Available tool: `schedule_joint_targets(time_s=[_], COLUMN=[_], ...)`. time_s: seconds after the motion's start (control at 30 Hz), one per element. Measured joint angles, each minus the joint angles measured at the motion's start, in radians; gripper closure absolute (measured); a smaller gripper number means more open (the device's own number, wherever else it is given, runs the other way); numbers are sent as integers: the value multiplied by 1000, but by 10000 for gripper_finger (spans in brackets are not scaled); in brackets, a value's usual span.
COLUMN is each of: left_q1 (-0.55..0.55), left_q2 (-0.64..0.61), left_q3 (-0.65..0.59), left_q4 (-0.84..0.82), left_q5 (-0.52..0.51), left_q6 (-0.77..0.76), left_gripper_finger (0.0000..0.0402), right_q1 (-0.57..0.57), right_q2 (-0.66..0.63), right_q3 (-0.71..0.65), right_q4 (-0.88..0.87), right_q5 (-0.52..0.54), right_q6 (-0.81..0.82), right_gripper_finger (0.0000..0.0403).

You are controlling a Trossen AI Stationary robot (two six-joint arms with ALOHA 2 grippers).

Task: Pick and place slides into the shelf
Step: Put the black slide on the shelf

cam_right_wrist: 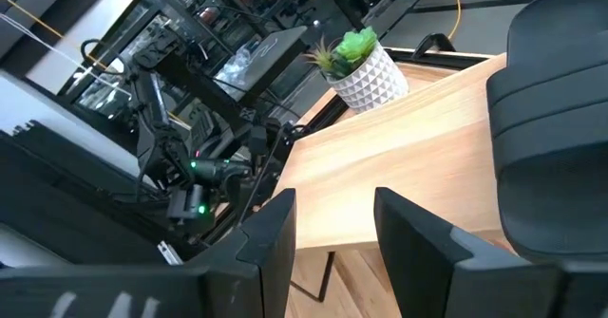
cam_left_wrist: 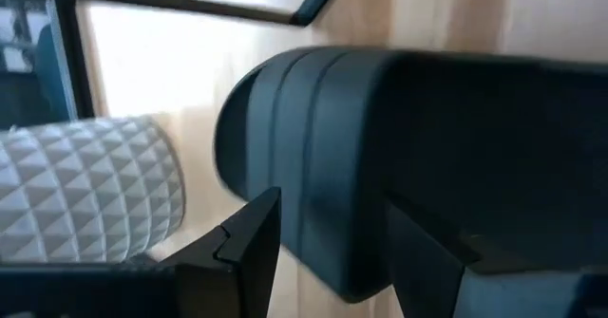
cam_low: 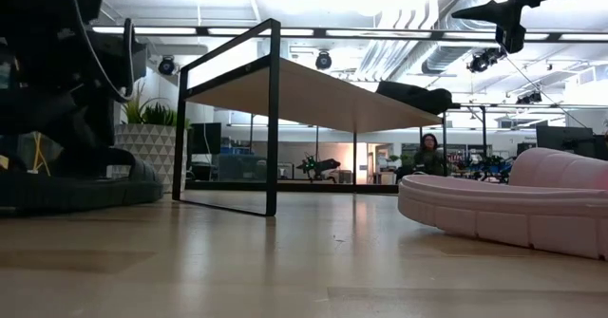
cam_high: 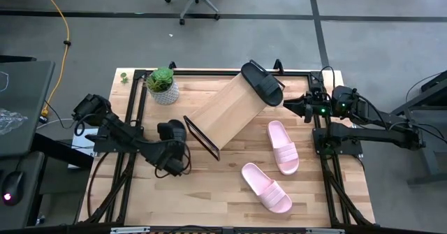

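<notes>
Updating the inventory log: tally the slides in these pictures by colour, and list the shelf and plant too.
Black slides: 2, one on the shelf, one on the table by the left gripper
Pink slides: 2, both on the table
Shelf: 1
Potted plant: 1
Total: 6

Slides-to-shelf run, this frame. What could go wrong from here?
1. The matte black slide sandal sits at the top edge of the slanted light-wood shelf; the right tool, close beside it, could knock it off.
2. The left tool is at the second black slide sandal, near the shelf's black frame; lifting could clip that frame.
</notes>
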Motion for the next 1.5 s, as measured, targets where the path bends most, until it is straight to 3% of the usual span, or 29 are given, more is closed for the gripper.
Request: schedule_joint_targets(time_s=[0.23, 0.67, 1.17, 1.5], left_q1=[0, -1, -32, -133], left_q2=[0, 0, 0, 0], left_q3=[0, 1, 8, 163], left_q4=[41, 29, 11, -213], left_q5=[-10, -15, 62, 77], left_q6=[44, 42, -4, -97], left_gripper_finger=[258, 394, 398, 400], right_q1=[0, 0, 0, 0], right_q2=[0, 0, 0, 0], right_q3=[0, 0, 0, 0], right_q4=[0, 0, 0, 0], right_q5=[0, -8, -33, -33], right_q6=[0, 0, 0, 0], right_gripper_finger=[268, 268, 268, 268])
